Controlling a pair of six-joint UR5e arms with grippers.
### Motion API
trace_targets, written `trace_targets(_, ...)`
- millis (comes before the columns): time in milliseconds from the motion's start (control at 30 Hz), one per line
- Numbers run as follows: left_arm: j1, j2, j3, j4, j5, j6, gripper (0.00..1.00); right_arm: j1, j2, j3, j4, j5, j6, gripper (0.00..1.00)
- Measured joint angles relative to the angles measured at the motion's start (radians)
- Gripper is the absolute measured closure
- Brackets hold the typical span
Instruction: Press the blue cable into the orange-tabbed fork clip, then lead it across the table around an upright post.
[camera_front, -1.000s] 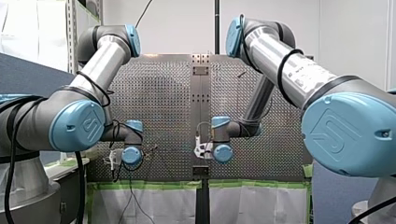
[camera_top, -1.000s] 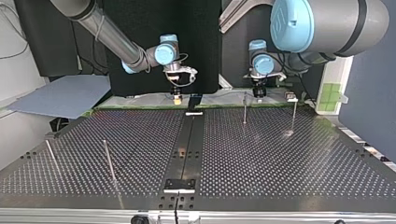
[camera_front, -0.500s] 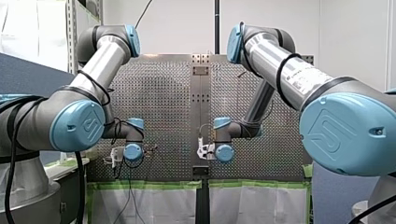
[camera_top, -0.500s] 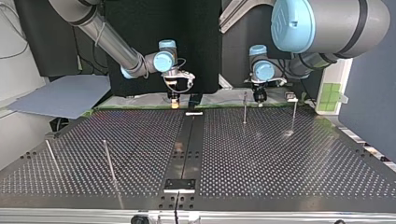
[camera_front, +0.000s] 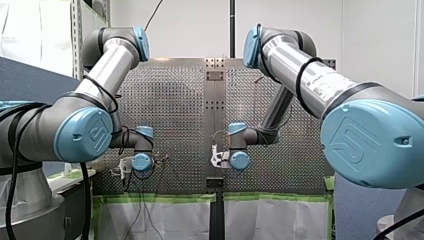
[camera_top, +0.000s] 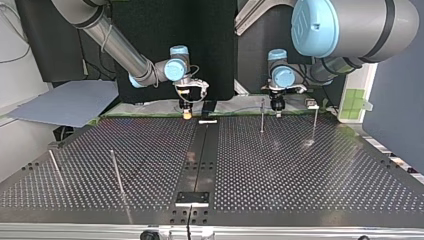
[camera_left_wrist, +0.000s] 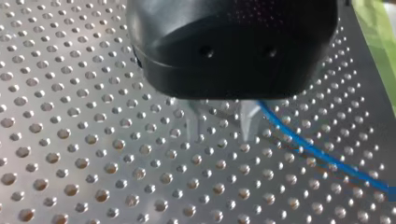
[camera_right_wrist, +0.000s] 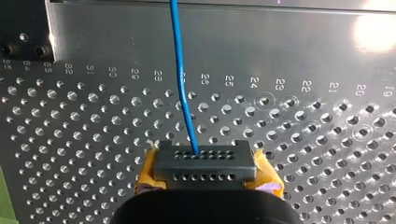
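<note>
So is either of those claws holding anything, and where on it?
My right gripper is shut on the blue cable, which leads ahead from its yellow pads; end or mid-length is hidden. My left gripper is open, holding nothing.

Blue cable (camera_right_wrist: 180, 70) cut off by edge, both wrist views.

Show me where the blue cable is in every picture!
Front view: too thin to make out.
Top view: too thin to make out.
Left wrist view: the cable runs away from beside my left gripper, over the table.
Right wrist view: the cable runs straight ahead from my right gripper.
Shared landmark: the table full of holes, seen in all four views.
</note>
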Motion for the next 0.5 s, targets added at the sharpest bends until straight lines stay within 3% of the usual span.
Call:
trace_targets(67, 0.001, 0.000, 0.000, -0.013, -0.001, -0.012, 0.09, 0.000, 0.000, 0.000, 0.001, 0.000, 0.000, 1.00)
trace_targets(233, 0.000, 0.000, -0.001, -0.033, -0.002, -0.045, 0.07, 0.001, 0.000, 0.000, 0.002, 0.000, 0.000, 1.00)
trace_targets(500, 0.009, 0.000, -0.014, -0.037, 0.074, -0.117, 0.04, 0.001, 0.000, 0.000, 0.002, 0.000, 0.000, 1.00)
